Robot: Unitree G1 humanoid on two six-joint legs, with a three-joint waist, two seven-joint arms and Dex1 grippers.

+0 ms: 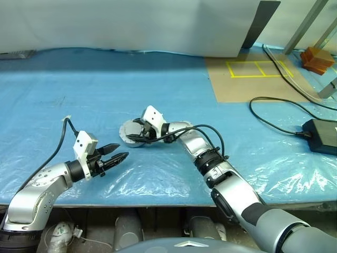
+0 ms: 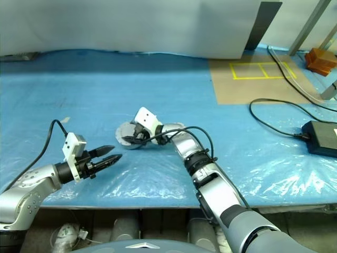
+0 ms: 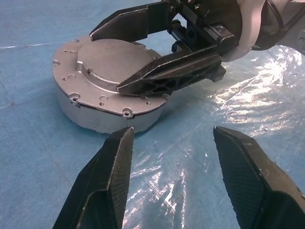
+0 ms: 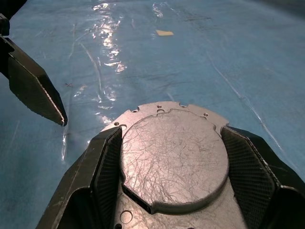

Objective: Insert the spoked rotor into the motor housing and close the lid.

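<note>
Blue sheet (image 1: pixel 79 95): plastic film laid over the whole worktop, wrinkled and glossy near the front edge; it gives the grey metal parts a plain ground to stand on.
Motor housing (image 3: pixel 95 119): short grey cylinder just left of centre in the left eye view, flat on the sheet, its side wall showing below the cap.
Lid (image 4: pixel 174 160): sits on top of the housing, raised round centre up, screw holes along its rim; it looks seated level, so by my reading the closing step is at or near its end.
Spoked rotor: no spokes or copper to be seen; I judge it is already under the lid, though that cannot be checked.
Right gripper (image 1: pixel 138 138): reaches in from the right with jaws spread across the lid's raised centre, one finger on each side; whether the pads (image 4: pixel 107 162) press the metal or just flank it I cannot tell. The straddle suits centring or pressing the cap down.
Left gripper (image 1: pixel 117 155): lower left of the frame, apart from the housing, pointing at it with jaws spread and nothing between them, probably waiting to steady the housing.
</note>
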